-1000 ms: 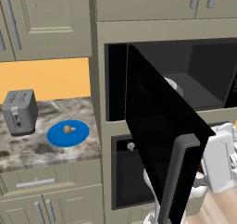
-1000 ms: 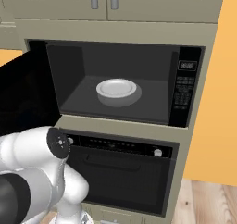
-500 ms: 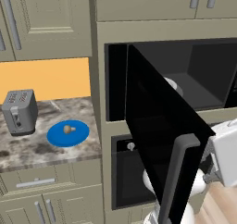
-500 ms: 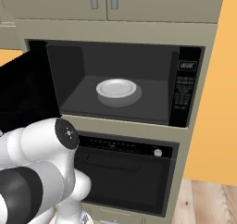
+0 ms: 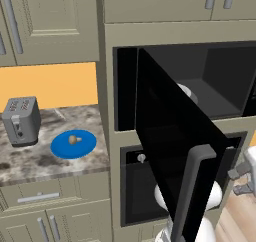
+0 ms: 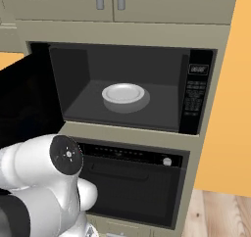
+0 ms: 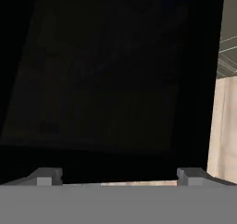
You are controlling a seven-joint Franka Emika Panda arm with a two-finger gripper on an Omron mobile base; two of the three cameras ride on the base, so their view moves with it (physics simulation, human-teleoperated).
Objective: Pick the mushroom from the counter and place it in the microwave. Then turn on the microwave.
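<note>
On the bench [image 5: 45, 163], mushroom [image 5: 73, 139] sitting atop blue plate [image 5: 73, 145] beside toaster [image 5: 21, 120], microwave [image 6: 196, 96] door [image 5: 170, 136] swung wide — white dish [image 6: 123, 95] inside, claw [image 7: 119, 177] spread wide, empty — facing the dark door.

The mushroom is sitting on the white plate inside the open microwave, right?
Not quite. The mushroom sits on the blue plate on the counter, as the left base view shows. The microwave is open, and its white plate holds nothing.

One mushroom [image 5: 73, 139], one blue plate [image 5: 60, 147], one toaster [image 5: 21, 120], one microwave [image 6: 196, 91], one oven [image 6: 137, 187].
</note>
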